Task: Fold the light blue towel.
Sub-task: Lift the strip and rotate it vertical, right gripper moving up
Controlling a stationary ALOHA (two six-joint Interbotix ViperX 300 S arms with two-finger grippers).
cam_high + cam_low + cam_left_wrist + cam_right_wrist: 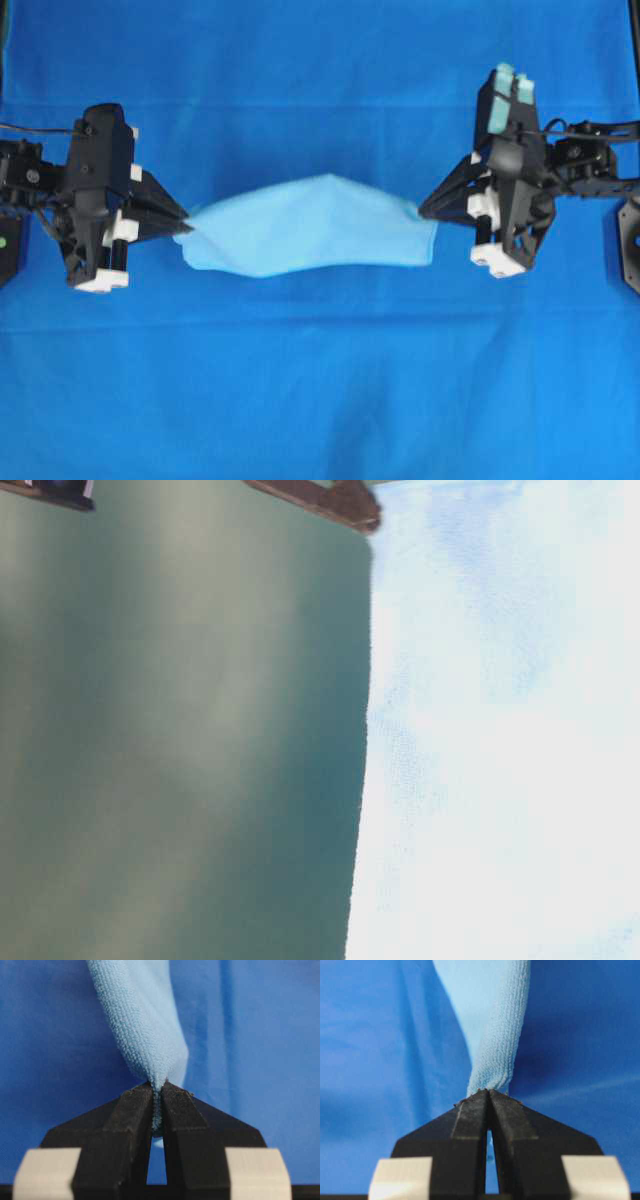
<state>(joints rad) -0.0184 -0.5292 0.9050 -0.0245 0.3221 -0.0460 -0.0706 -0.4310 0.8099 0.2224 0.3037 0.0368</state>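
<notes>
The light blue towel [312, 227] hangs stretched between my two grippers above the royal-blue table covering [320, 400], its middle bulging and sagging. My left gripper [183, 222] is shut on the towel's left end; in the left wrist view the cloth [142, 1020] is pinched between the black fingertips [134, 1105]. My right gripper [424, 210] is shut on the right end, and the right wrist view shows the towel [495, 1035] running up from the closed tips [489, 1092]. In the table-level view the towel [500, 730] fills the right half, very close and washed out.
The royal-blue covering spreads over the whole table around both arms. A brown bar [330, 500] crosses the top of the table-level view.
</notes>
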